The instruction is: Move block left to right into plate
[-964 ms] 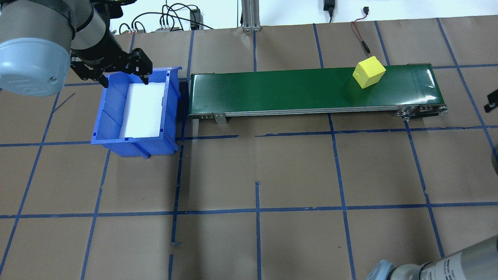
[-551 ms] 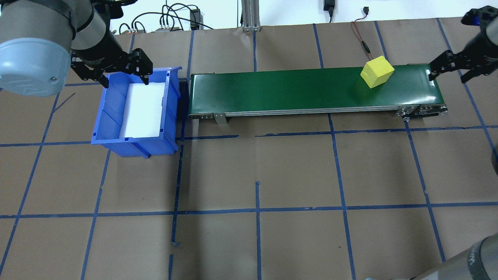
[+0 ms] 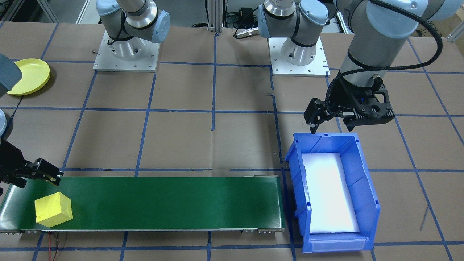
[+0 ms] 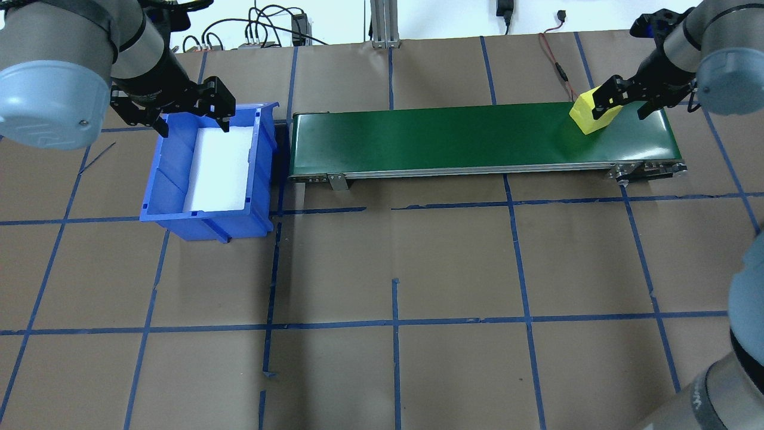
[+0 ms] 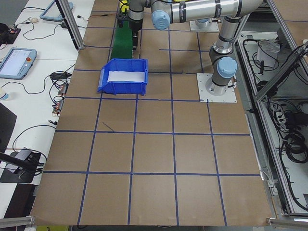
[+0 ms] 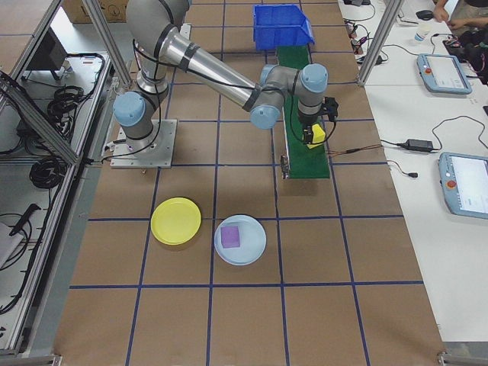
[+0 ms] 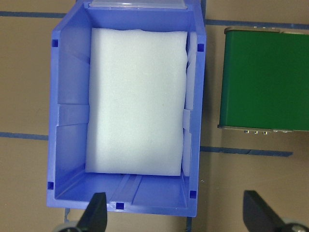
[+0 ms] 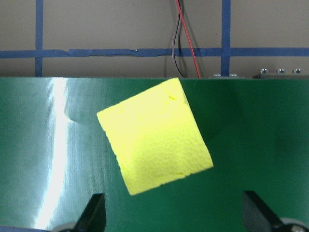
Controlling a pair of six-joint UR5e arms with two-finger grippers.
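Overhead exterior, right gripper (image 4: 625,101) wide over yellow block (image 4: 591,114), left gripper (image 4: 191,119) wide above blue bin (image 4: 265,161).

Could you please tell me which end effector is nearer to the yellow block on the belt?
The right end effector: it hangs open directly over the block at the belt's end. The left end effector is far off, above the blue bin beyond the belt's other end.

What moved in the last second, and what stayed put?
The yellow block rode further right along the green conveyor belt, nearly to its end. The right gripper swung in from the right edge and now hangs open over the block, not holding it. The left gripper stayed open over the blue bin, which didn't move.
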